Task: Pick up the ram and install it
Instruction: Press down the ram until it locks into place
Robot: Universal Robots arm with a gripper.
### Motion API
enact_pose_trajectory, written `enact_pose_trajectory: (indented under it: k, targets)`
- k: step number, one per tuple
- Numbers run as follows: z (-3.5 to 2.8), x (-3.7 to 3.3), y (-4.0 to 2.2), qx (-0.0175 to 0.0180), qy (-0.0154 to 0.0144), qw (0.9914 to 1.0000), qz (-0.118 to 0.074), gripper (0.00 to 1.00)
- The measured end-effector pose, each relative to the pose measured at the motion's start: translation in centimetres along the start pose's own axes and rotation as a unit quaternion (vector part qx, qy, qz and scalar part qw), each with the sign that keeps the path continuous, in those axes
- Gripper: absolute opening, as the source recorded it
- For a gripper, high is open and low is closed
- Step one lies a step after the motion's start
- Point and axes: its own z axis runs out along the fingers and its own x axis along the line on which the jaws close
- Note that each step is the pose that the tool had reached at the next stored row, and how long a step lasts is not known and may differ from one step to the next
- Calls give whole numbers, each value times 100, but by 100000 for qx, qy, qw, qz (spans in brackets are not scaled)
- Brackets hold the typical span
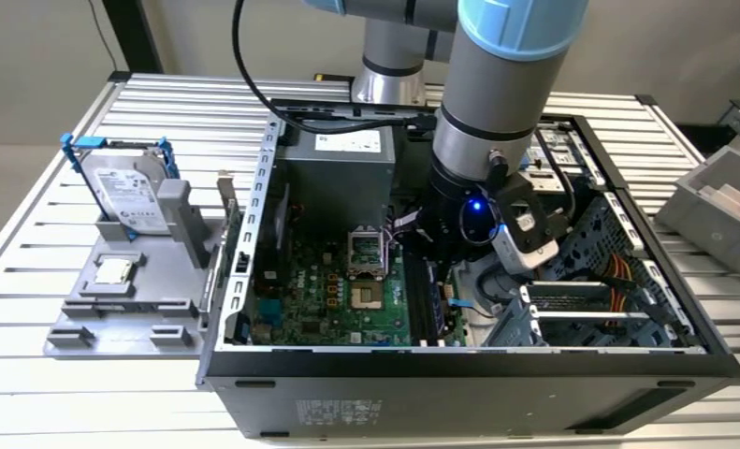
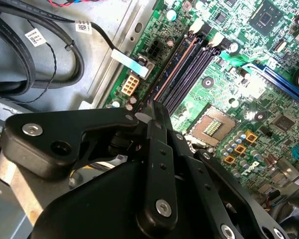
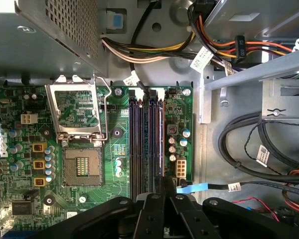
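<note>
The ram (image 3: pixel 152 139) is a thin blue-green stick standing on edge in one of the long black slots of the motherboard (image 3: pixel 20 164). In the second wrist view the ram (image 2: pixel 174 67) appears as a narrow line running away from the fingertips. My gripper (image 3: pixel 161 181) is down inside the open computer case (image 1: pixel 470 360), its black fingers (image 2: pixel 159 129) pressed together over the near end of the stick. The jaws look shut on the ram's edge. The arm (image 1: pixel 495 112) reaches down into the case from above and hides only part of the slots in the exterior view.
Beside the slots sits the open CPU socket (image 3: pixel 79 164). Thick black cables (image 3: pixel 249 149) and a drive cage wall (image 3: pixel 239 79) lie close on the other side. Outside the case, on the exterior view's left, a grey fixture (image 1: pixel 120 309) holds a blue-framed hard drive (image 1: pixel 133 187).
</note>
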Motion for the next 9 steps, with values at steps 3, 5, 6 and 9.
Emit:
enact_pose_trajectory:
  k: [3,5,6,9]
  targets:
    - [0,0,0,-5,0,100000,0,0]
    - [-1,0,0,-1,0,100000,-12,0]
    - [-1,0,0,-4,-2,100000,-86,0]
    - [-1,0,1,-33,-18,99994,-1109,0]
